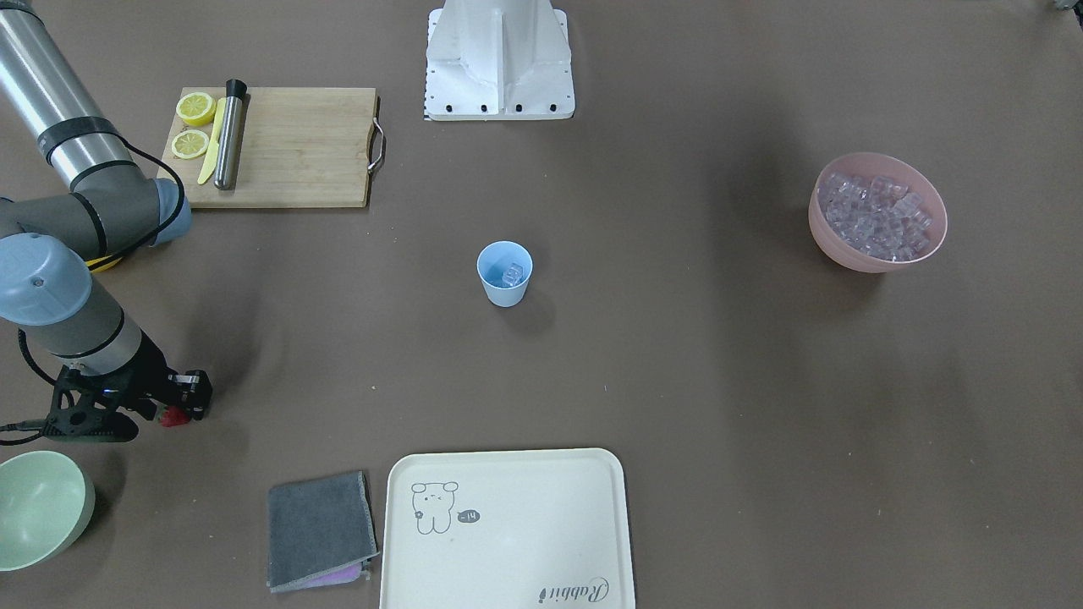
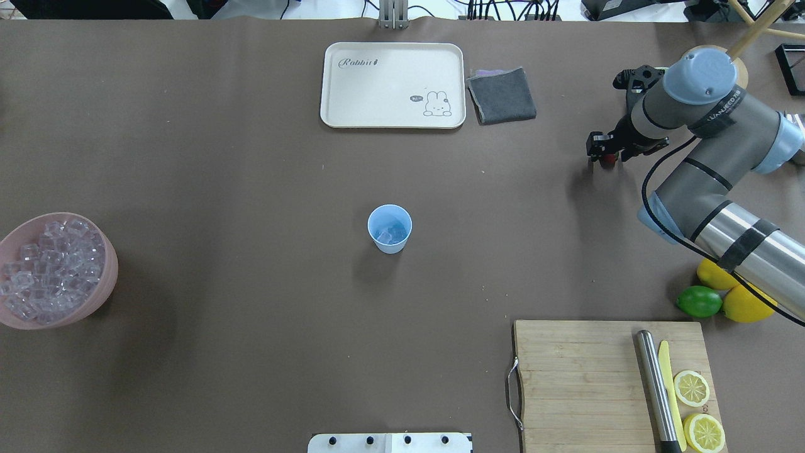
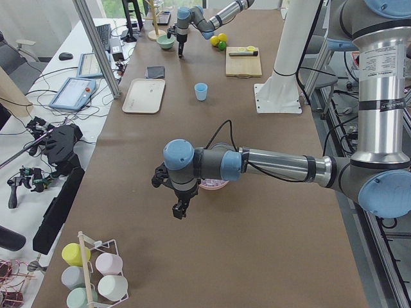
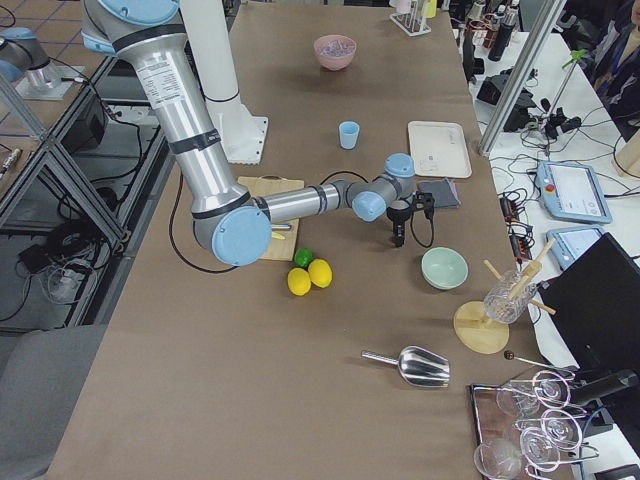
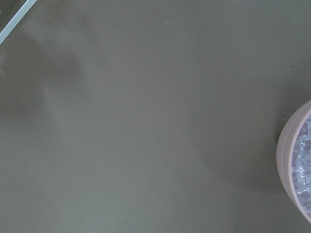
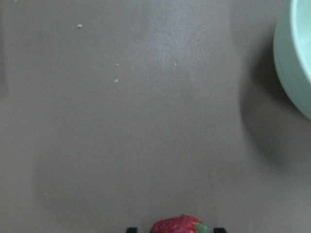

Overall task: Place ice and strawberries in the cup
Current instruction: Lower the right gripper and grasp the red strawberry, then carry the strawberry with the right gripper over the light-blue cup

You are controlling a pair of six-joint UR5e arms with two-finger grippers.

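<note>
Step in hand: the strawberry leg of the task. The right hand is closing around the strawberry, well apart from the cup, off to the cup's side nearest the pale-green bowl. The cup stands upright on the desk and already holds some ice, so the ice step is judged at least begun. The pink bowl, heaped with more ice, sits well apart from the cup on the opposite side. The next move, as judged, is to grip the fruit, carry it across to a point over the cup's mouth and then part the fingers. The mouth is narrow, so centring matters. Only the right wrist view shows the berry close up, at its bottom edge between two dark finger tips and still resting on the desk. That view does not take in the cup, which the front and overhead views show. The left hand appears only in the left side view, far from the cup on the pink bowl's side. Whether it is apart or together cannot be told.
</note>
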